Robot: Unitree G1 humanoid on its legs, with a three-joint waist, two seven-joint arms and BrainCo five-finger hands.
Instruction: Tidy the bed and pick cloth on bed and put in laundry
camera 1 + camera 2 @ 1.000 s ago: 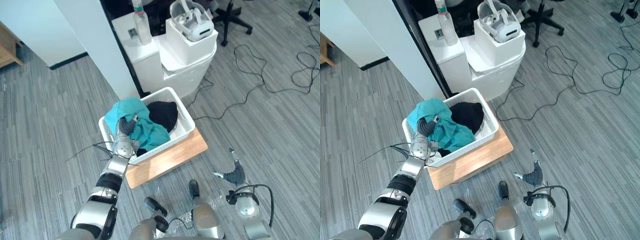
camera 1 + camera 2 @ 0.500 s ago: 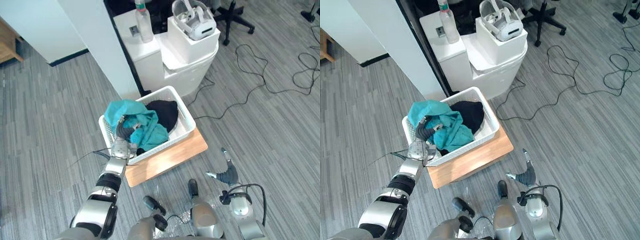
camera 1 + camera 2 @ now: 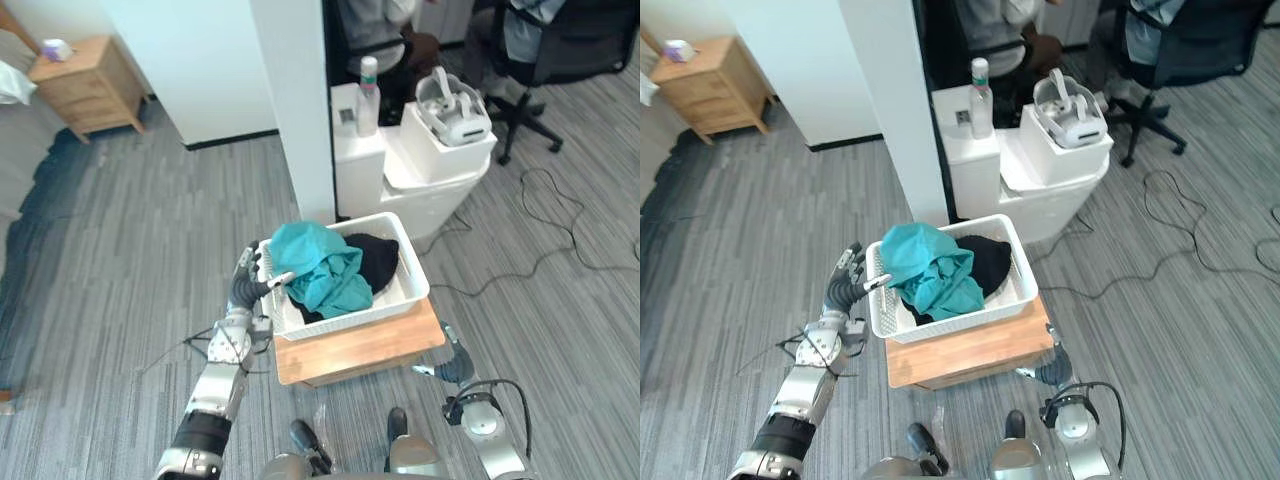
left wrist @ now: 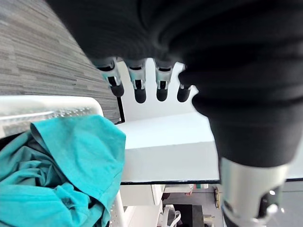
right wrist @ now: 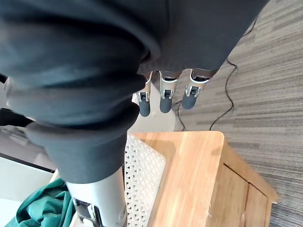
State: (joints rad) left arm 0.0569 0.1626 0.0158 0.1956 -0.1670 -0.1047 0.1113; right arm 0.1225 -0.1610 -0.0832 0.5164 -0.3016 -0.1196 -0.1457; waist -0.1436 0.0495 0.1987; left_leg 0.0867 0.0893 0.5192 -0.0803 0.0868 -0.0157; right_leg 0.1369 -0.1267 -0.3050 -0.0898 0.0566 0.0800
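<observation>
Left eye view: I count one white basket point(image 3: 352, 320) on one wooden stand point(image 3: 362, 350), holding two cloths: one teal cloth point(image 3: 320, 265) and one black cloth point(image 3: 380, 258). My left hand point(image 3: 248, 288) hangs just beside the basket's left rim, fingers spread, empty. My right hand point(image 3: 452, 366), fingers straight and empty, sits low by the stand.

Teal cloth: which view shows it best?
Left eye view: the whole teal cloth shows, heaped in the white basket beside a black garment. The right eye view shows the same. The left wrist view catches one close-up part; the right wrist view, a small corner.
</observation>
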